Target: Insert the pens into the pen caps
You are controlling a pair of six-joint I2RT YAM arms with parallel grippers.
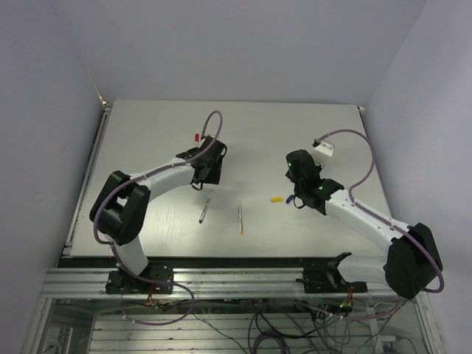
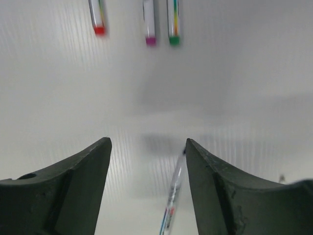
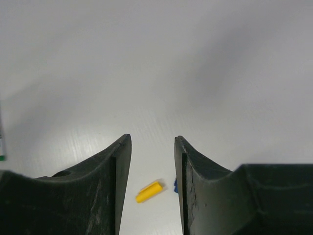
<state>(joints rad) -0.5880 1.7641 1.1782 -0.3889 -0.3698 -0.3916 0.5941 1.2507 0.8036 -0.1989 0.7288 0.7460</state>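
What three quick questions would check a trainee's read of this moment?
1. True or false: the right claw is shut on the small yellow cylindrical plastic cap.
2. In the left wrist view, the three thin white-barrelled pens beyond the left claw end in: A) blue, yellow, black; B) red, magenta, green; C) all red.
3. Fill in: the left claw's jaws stand ___.
Key: 1 false, it is open, with the cap lying on the white table; 2 B; 3 open.
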